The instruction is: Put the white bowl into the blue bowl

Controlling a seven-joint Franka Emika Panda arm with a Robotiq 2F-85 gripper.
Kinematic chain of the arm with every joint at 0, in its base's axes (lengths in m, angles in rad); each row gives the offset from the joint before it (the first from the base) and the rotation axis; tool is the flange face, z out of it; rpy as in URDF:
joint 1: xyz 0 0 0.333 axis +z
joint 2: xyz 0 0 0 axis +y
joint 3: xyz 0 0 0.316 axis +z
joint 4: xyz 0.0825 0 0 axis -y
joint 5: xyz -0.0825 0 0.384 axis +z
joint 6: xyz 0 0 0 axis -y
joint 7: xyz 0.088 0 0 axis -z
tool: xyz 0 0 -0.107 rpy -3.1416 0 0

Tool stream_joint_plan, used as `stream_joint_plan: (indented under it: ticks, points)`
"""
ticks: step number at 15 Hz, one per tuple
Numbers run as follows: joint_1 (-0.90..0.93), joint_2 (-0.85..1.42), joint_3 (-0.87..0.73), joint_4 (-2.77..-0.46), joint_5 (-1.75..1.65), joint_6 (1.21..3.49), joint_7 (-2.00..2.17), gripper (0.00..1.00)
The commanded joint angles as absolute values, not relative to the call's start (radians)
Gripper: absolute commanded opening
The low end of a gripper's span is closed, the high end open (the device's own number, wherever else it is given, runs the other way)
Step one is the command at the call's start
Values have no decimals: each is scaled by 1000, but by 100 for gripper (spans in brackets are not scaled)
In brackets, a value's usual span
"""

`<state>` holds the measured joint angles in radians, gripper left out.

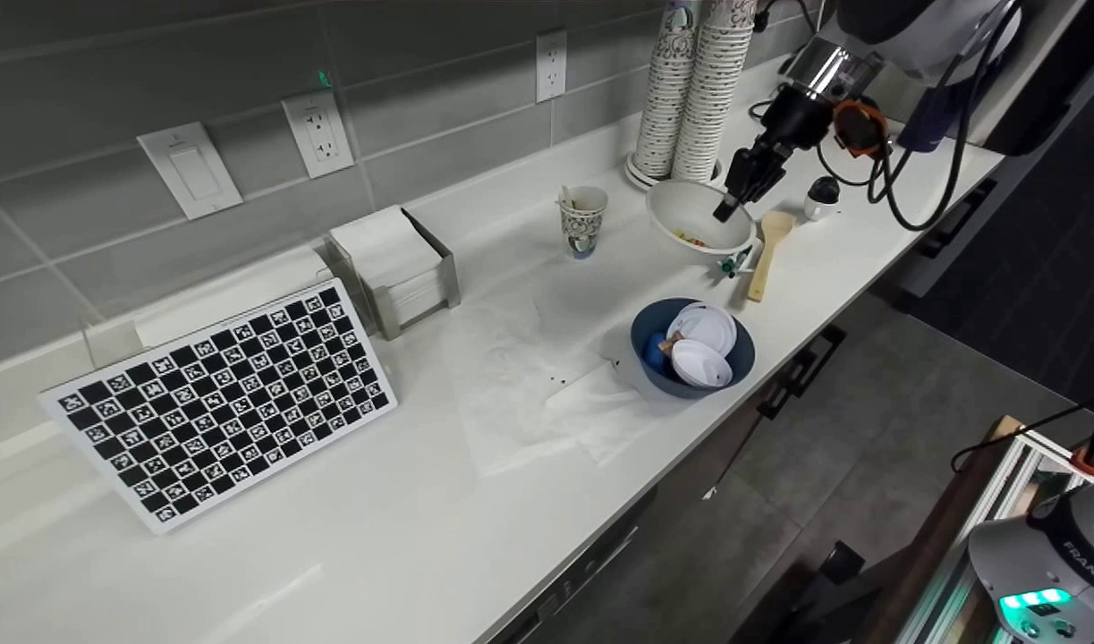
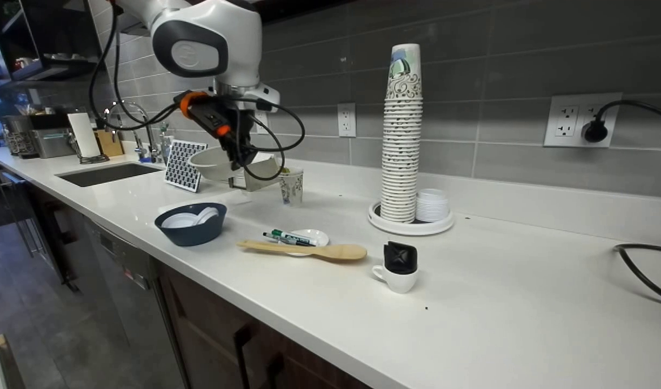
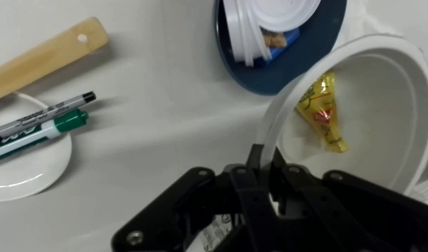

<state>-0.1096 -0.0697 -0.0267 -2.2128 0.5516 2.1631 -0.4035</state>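
Observation:
My gripper point(image 1: 728, 207) is shut on the rim of the white bowl point(image 1: 690, 210) and holds it above the counter. The gripper also shows in an exterior view point(image 2: 239, 161) and the wrist view point(image 3: 266, 152). The white bowl shows there too point(image 2: 208, 163) point(image 3: 378, 112), with a yellow wrapper point(image 3: 322, 115) inside. The blue bowl point(image 1: 658, 317) stands on the counter near its front edge, with white lids and a blue item inside. It also shows in an exterior view point(image 2: 192, 235) and partly in the wrist view point(image 3: 290, 71). The white bowl is apart from it, to its back side.
A wooden spoon point(image 2: 303, 249) and markers point(image 2: 292, 237) lie on a small white plate point(image 2: 319, 235). A patterned cup point(image 1: 582, 224) stands behind the blue bowl. Tall cup stacks point(image 2: 401, 156), a white mug point(image 2: 399, 279), a napkin holder point(image 1: 448, 277) and a checkered board point(image 1: 224, 402) stand on the counter.

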Motion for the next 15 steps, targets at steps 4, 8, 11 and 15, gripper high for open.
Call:
stream_joint_plan:
  ticks: [4,8,11,15]
  points:
    - [-47,-173,-37,-2323,509,2062,-398,2]
    - [-37,-143,-47,-2308,540,2087,-393,6]
    - [-35,-138,-40,-2315,506,2095,-366,2]
    - [-18,-129,-19,-2339,447,2121,-321,2]
